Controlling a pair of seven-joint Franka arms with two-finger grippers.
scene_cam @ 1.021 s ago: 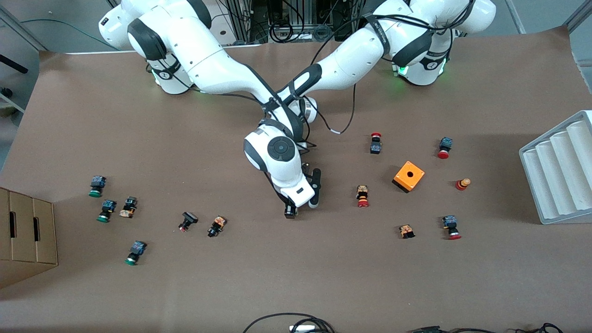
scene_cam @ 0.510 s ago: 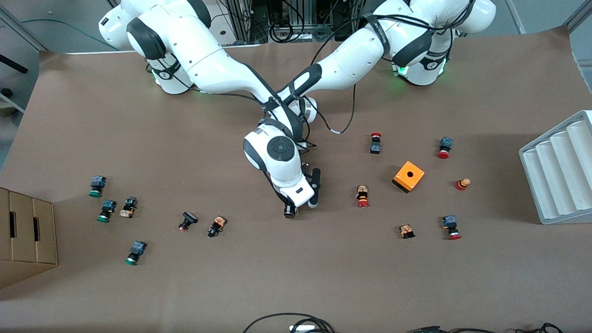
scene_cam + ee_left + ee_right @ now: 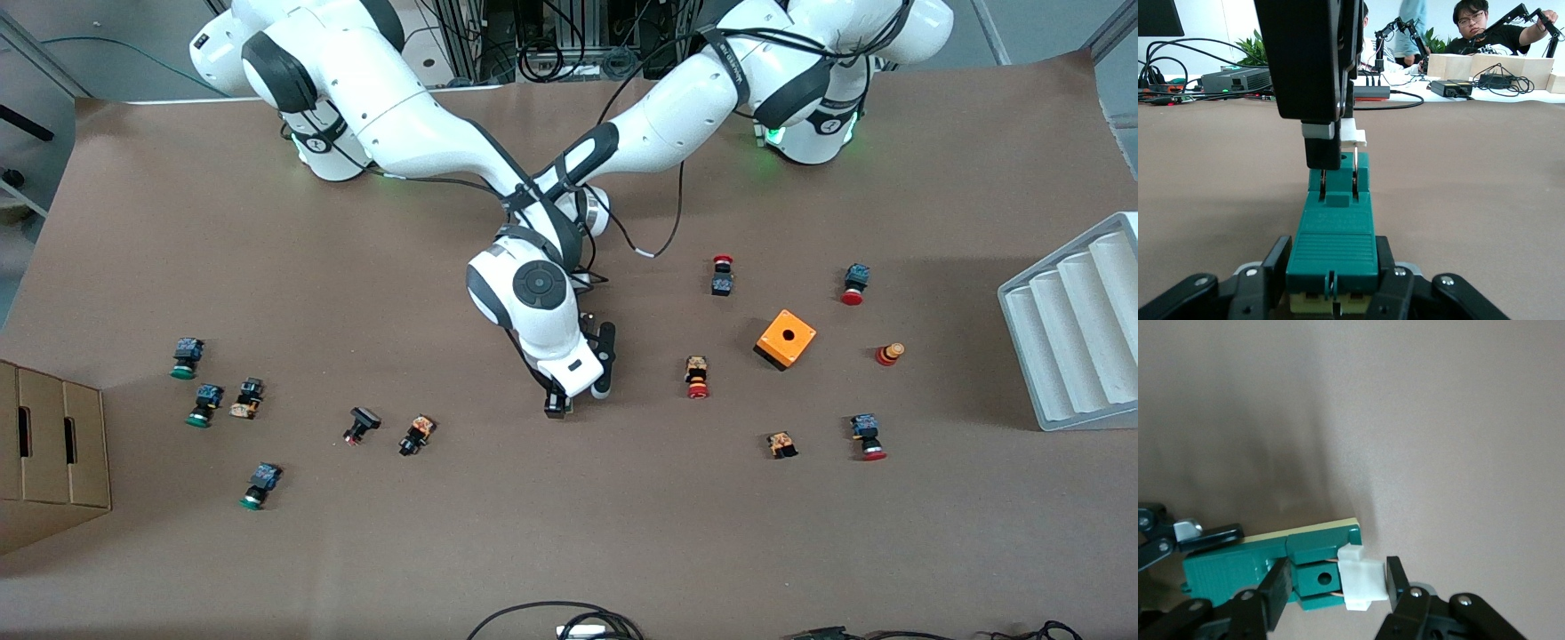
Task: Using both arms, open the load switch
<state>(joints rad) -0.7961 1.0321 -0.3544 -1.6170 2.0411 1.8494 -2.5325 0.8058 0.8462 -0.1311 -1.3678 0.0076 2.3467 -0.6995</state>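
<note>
The load switch [image 3: 1333,240] is a narrow green block held above the brown table near its middle, with a white piece [image 3: 1361,585] at one end. My left gripper [image 3: 1331,268] is shut on the block's plain end, one finger [image 3: 1275,267] pressed to each side. From above, my right gripper [image 3: 1336,587] is shut over the other end, spanning the green tab and the white piece; in the left wrist view the right gripper [image 3: 1331,143] comes straight down onto that end. In the front view the right gripper [image 3: 558,404] shows under the right arm's hand, which hides the switch and most of the left gripper.
An orange box with a hole [image 3: 786,338] and several red-capped buttons [image 3: 697,377] lie toward the left arm's end. Green-capped buttons [image 3: 204,404] lie toward the right arm's end. A cardboard box [image 3: 49,444] and a white ridged tray [image 3: 1076,329] stand at the table's two ends.
</note>
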